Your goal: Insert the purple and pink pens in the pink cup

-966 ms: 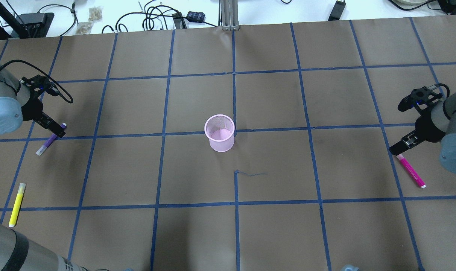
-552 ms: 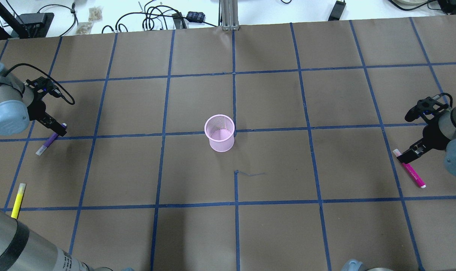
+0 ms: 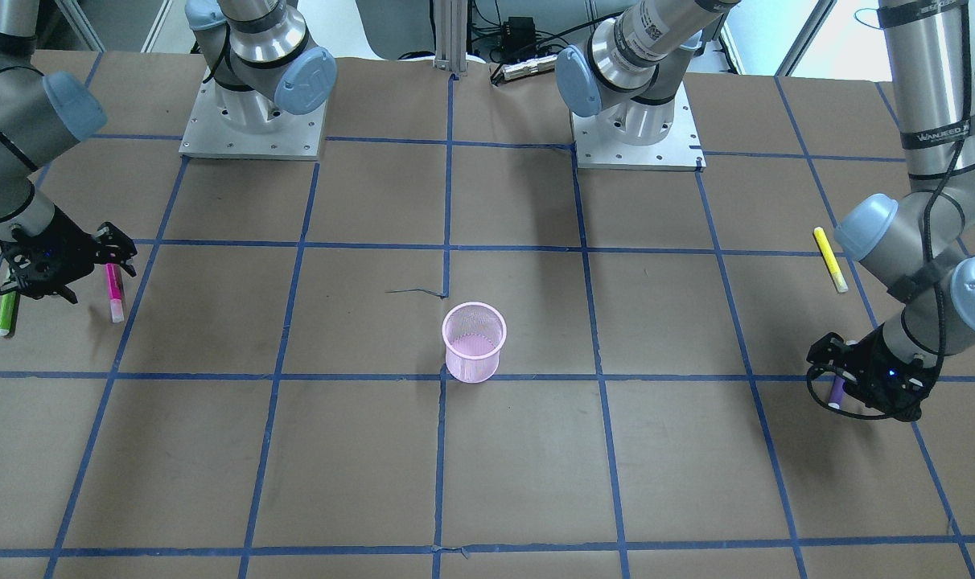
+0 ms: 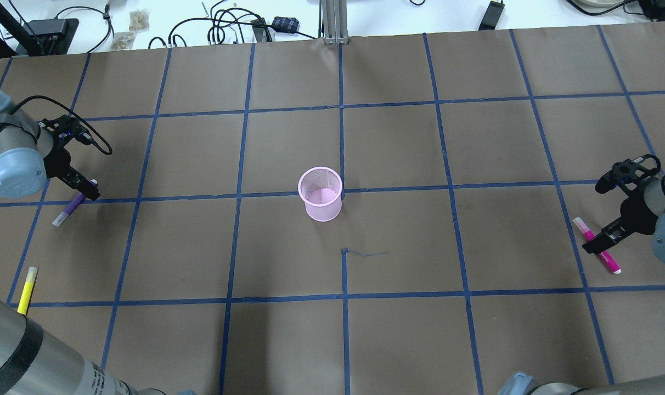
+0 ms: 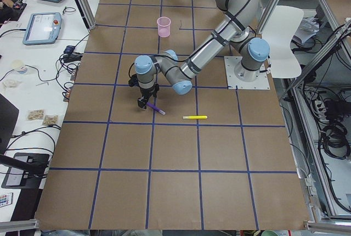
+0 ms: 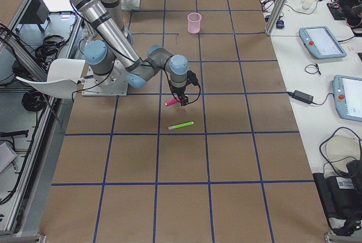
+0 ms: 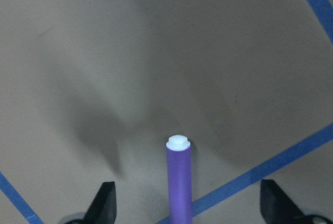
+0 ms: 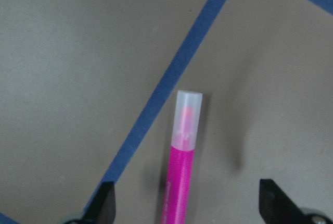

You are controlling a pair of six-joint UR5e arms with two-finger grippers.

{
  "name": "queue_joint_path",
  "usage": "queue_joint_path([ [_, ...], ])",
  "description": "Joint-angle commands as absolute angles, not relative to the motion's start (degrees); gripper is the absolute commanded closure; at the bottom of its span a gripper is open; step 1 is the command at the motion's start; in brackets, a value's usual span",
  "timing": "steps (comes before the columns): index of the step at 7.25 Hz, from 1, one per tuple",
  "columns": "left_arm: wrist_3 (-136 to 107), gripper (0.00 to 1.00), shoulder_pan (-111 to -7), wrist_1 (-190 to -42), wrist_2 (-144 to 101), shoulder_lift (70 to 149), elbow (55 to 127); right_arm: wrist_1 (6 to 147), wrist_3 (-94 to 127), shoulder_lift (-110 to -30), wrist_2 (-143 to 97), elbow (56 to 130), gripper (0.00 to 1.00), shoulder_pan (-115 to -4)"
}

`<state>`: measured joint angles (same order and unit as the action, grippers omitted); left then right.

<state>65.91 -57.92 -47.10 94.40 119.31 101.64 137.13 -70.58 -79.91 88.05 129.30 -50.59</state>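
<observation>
The pink mesh cup [image 4: 320, 193] stands upright at the table's middle. The purple pen [image 4: 68, 210] lies flat at the far left. My left gripper [image 4: 89, 192] is open over its far end. In the left wrist view the purple pen [image 7: 178, 182] lies between the spread fingers [image 7: 106, 200]. The pink pen [image 4: 585, 230] lies flat at the far right. My right gripper [image 4: 598, 240] is open over its middle. In the right wrist view the pink pen [image 8: 182, 166] lies between the spread fingers [image 8: 270, 198].
A yellow pen [image 4: 27, 289] lies near the left front, close to the left arm's elbow. A green pen [image 3: 6, 312] lies just outside the pink pen, by the right gripper. Blue tape lines grid the brown table cover.
My right gripper has moved along the pink pen from its far capped end toward its middle. My left gripper has stayed almost in place over the purple pen.
</observation>
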Motion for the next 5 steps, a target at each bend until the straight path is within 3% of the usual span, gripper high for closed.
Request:
queue_joint_path([
  [1, 65.83, 0.36, -57.92, -46.93, 94.39, 119.36, 101.60, 137.90, -70.75, -79.72, 88.16, 130.34, 0.15, -50.54],
  [2, 65.83, 0.36, -57.92, -46.85, 94.39, 119.53, 101.60, 137.81, -70.49, -79.72, 88.24, 130.34, 0.23, -50.54],
  [3, 65.74, 0.36, -57.92, -46.76, 94.48, 119.79, 101.60, 137.90, -70.49, -79.72, 88.59, 130.34, 0.48, -50.54],
  [4, 65.74, 0.37, -57.92, -46.67, 94.48, 119.88, 101.60, 137.81, -70.49, -79.80, 90.25, 130.34, 0.85, -50.54],
  [5, 65.74, 0.40, -57.92, -46.67, 94.48, 119.97, 101.60, 137.81, -70.58, -79.72, 90.87, 130.34, 1.00, -50.54],
])
